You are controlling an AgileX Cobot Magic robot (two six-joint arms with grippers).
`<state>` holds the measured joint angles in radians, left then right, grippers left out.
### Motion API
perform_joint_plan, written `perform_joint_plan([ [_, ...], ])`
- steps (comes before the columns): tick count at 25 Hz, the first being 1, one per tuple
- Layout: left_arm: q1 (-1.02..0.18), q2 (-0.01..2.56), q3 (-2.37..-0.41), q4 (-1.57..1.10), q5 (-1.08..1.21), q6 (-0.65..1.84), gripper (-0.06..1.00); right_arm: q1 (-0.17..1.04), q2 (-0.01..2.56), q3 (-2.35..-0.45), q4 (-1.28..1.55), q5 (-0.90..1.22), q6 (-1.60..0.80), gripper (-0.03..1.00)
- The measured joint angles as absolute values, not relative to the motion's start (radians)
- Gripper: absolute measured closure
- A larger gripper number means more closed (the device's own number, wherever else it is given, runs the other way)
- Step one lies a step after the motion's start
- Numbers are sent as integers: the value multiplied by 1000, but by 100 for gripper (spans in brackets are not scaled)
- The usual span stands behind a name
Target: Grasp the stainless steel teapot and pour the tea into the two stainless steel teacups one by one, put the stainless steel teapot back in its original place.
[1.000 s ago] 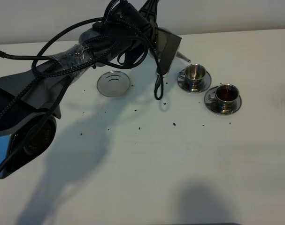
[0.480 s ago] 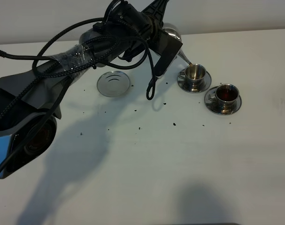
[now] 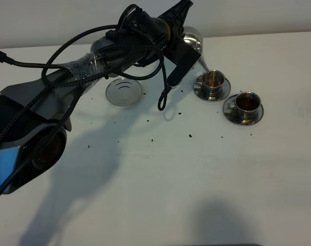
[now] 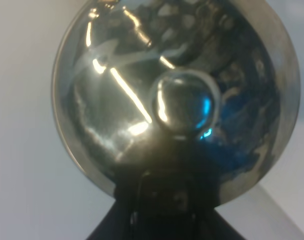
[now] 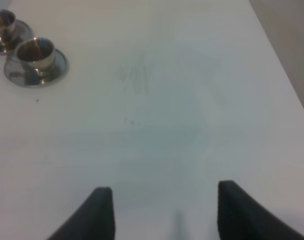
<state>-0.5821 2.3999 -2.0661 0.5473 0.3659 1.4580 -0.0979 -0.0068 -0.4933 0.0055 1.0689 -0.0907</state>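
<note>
Steel fills the left wrist view: the teapot (image 4: 141, 90), lid and knob (image 4: 186, 107) seen close up, is gripped by the closed left pincer (image 4: 164, 197). From above, the teapot is held off the white table (image 3: 170, 179) and tilted, its thin spout (image 3: 202, 63) reaching down to the rim of the first cup (image 3: 212, 85) — a little brown tea (image 3: 213, 77) shows inside. The second cup (image 3: 246, 102) stands just beside it on its own saucer (image 3: 237, 119) and holds darker tea. The round coaster (image 3: 123, 92) lies on the table, well apart from the cups and left of them. The right pincer (image 5: 164, 190) hangs wide apart over the table — gripping nothing.
</note>
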Motion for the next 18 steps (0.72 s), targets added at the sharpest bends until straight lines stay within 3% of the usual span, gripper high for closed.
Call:
perform_joint_plan([
  [18, -582, 2400, -2066, 631, 279, 1461, 70, -98, -7, -493, 5, 1069, -91, 52],
])
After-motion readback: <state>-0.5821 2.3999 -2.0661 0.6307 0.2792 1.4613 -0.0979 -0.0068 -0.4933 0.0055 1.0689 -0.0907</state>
